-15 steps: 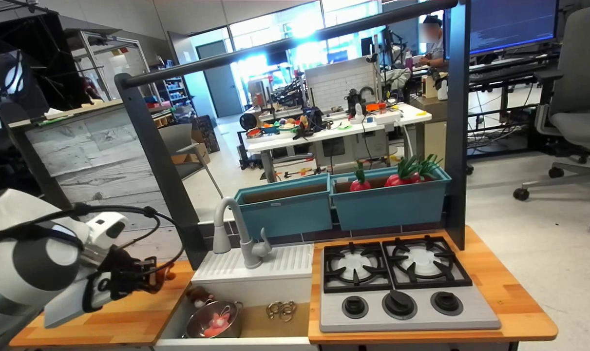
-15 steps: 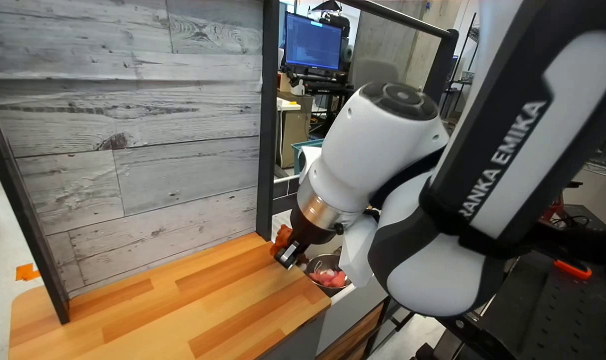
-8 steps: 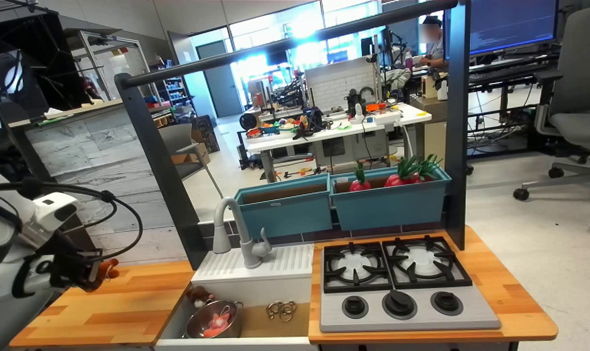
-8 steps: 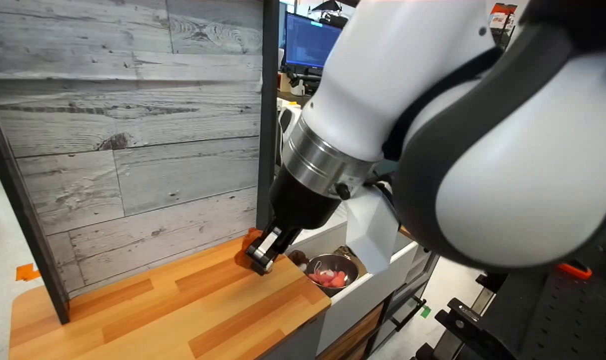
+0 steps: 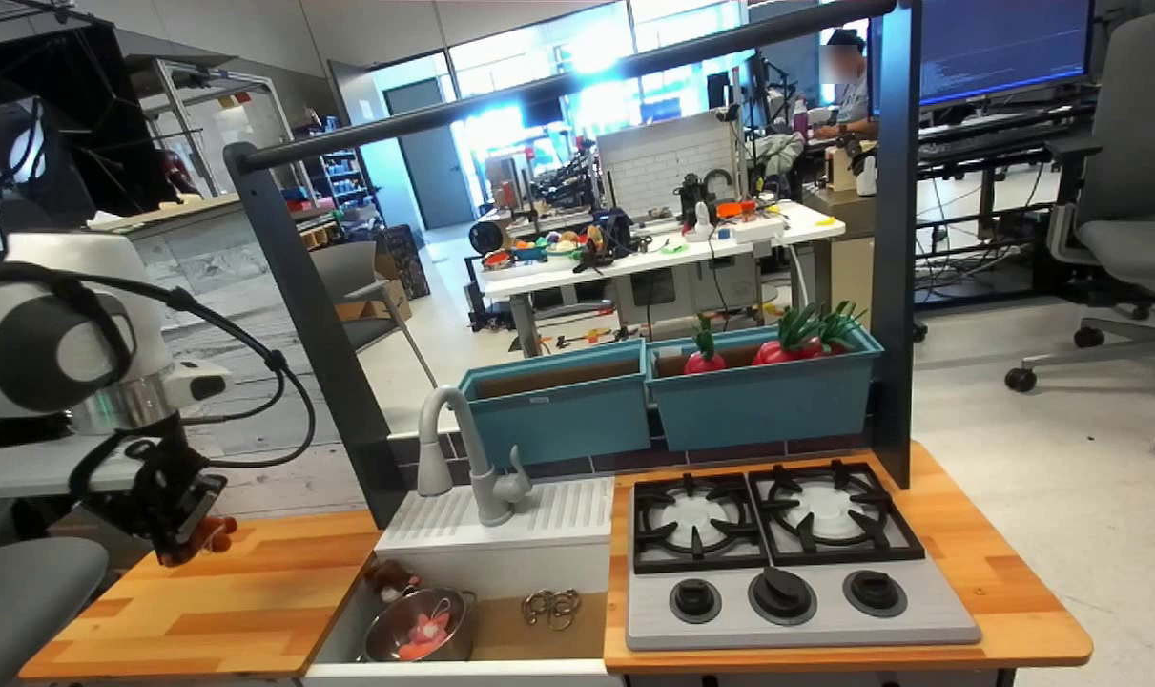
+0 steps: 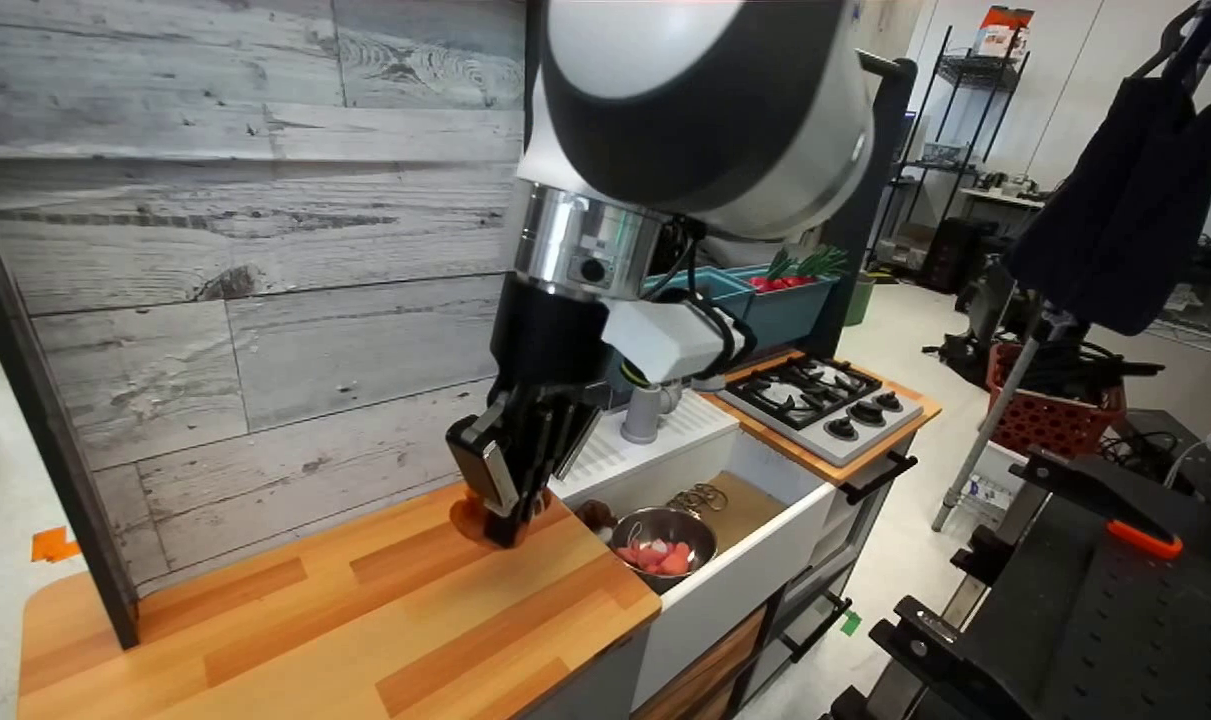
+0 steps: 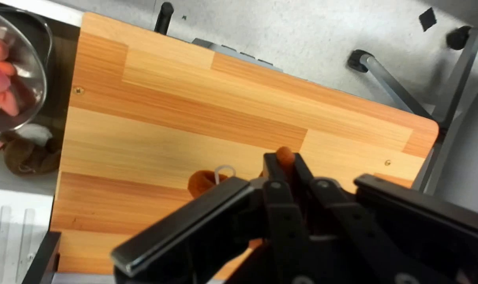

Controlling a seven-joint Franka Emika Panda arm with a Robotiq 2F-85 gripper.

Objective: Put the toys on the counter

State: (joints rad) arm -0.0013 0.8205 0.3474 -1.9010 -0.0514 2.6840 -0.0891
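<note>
Over the last second the arm (image 6: 695, 120) has swung away from the sink (image 5: 539, 568) and straightened, so the gripper (image 7: 285, 159) now points steeply down above the counter (image 6: 365, 640), smooth butcher block in pale and darker strips. Its jaws are pinched on an orange toy (image 7: 202, 182), matte and soft-looking, with rounded lobes and a pale loop. It sits over the counter's planks; whether it touches them I can't tell. One fat lobe pokes out on the side facing the sink, and a small blunt tip shows between the jaws; the rest is too hidden for me to read its long axis. Down in the sink, a shiny round steel bowl (image 6: 697, 533) cradles lumpy pink-red toys (image 6: 662, 558), with a brown plush (image 7: 27, 156) just beside it and metal rings (image 5: 550, 607) farther along.
</note>
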